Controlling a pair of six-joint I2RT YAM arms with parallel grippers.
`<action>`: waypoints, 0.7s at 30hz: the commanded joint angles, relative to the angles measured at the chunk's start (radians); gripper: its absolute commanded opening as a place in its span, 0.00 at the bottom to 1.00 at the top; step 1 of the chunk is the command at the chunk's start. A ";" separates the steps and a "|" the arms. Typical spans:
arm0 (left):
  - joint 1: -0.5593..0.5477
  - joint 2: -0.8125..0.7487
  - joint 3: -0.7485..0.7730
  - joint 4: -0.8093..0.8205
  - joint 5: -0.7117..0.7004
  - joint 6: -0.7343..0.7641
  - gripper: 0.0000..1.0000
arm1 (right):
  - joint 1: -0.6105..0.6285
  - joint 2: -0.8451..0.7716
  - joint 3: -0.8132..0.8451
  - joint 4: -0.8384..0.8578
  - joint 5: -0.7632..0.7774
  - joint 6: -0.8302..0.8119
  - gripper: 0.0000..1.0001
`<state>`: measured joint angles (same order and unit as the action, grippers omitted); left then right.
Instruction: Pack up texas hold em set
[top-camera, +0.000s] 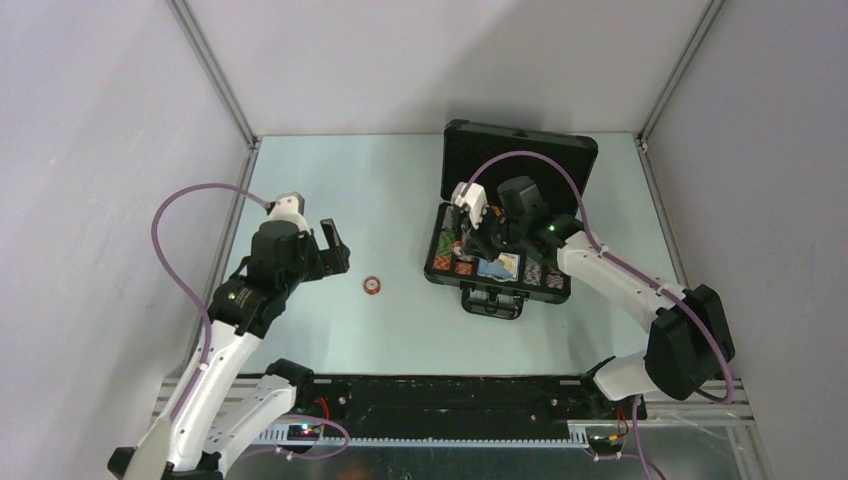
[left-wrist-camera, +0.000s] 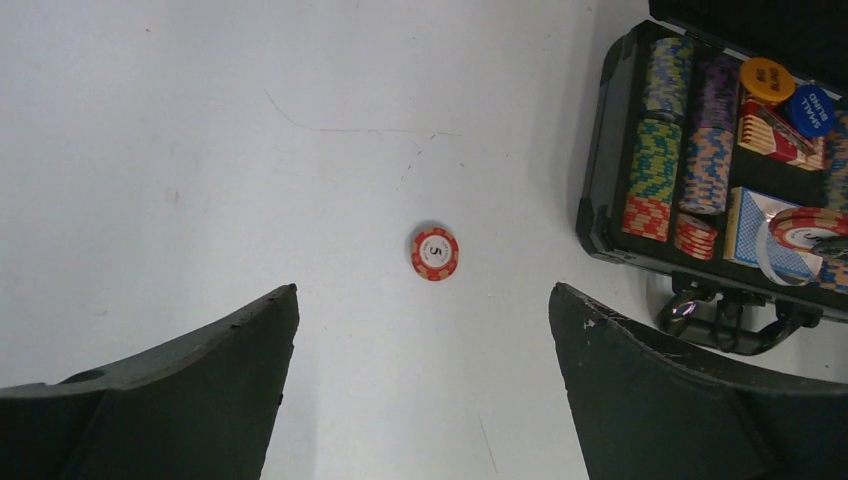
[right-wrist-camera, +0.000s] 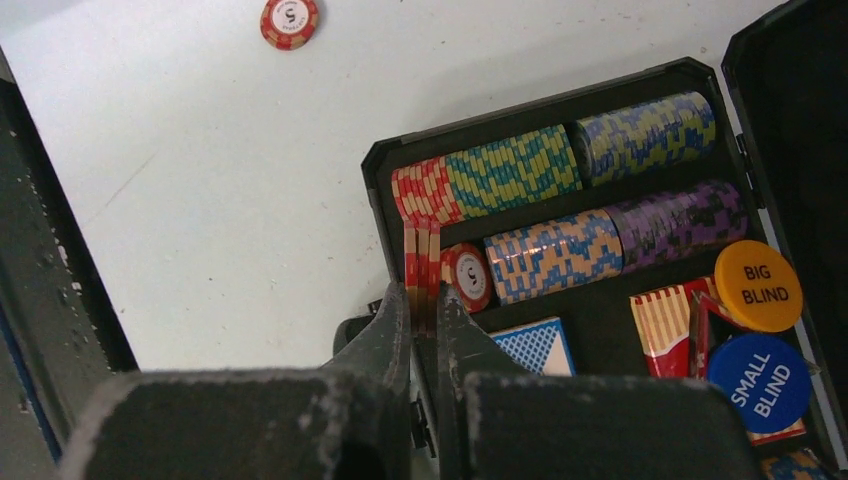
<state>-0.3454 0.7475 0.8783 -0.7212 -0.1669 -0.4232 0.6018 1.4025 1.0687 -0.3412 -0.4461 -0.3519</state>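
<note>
Pale, scuffed bench (top-camera: 340, 180) inside grey panels carries the black case (left-wrist-camera: 603, 170), which lies open directly beneath the right end effector (right-wrist-camera: 422, 318). Its lid (top-camera: 520, 160) stands up on the far side and its handle (top-camera: 492, 301) is on the near side. That end effector is pinched narrow on a few red-and-white chips (right-wrist-camera: 421, 262) held edge-on, just above the near end of the chip rows (right-wrist-camera: 510, 170). These run away from it in red, green-yellow, blue-yellow, orange-blue and purple bands. One chip in the tray (right-wrist-camera: 468, 275), tilted up just right of the fingertips, shows a "5".

Further right sit an orange disc (right-wrist-camera: 758, 286) lettered "BIG BLIND" and a blue disc (right-wrist-camera: 758, 378) lettered "SMALL BLIND". Beside them are a red-striped card box (right-wrist-camera: 664, 325) and a blue-patterned card box (right-wrist-camera: 535, 345); no print on either box can be read.

Well apart from the case, a loose chip (left-wrist-camera: 434, 253) lies flat on the bench, red and white with "5" on its centre label. It sits ahead of the left end effector (left-wrist-camera: 425, 330), which is spread wide, holding nothing, with the chip between its fingers' lines and beyond their tips.
</note>
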 joint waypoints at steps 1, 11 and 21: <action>0.008 -0.007 -0.001 0.001 -0.046 0.043 0.99 | -0.003 0.036 0.071 -0.029 -0.006 -0.080 0.00; 0.019 0.002 -0.004 0.001 -0.049 0.046 0.99 | -0.005 0.127 0.095 -0.083 0.037 -0.141 0.00; 0.027 0.007 -0.006 0.002 -0.048 0.045 0.99 | -0.007 0.197 0.125 -0.093 0.084 -0.179 0.00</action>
<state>-0.3286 0.7582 0.8780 -0.7219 -0.1997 -0.3992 0.5983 1.5787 1.1423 -0.4446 -0.3916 -0.4995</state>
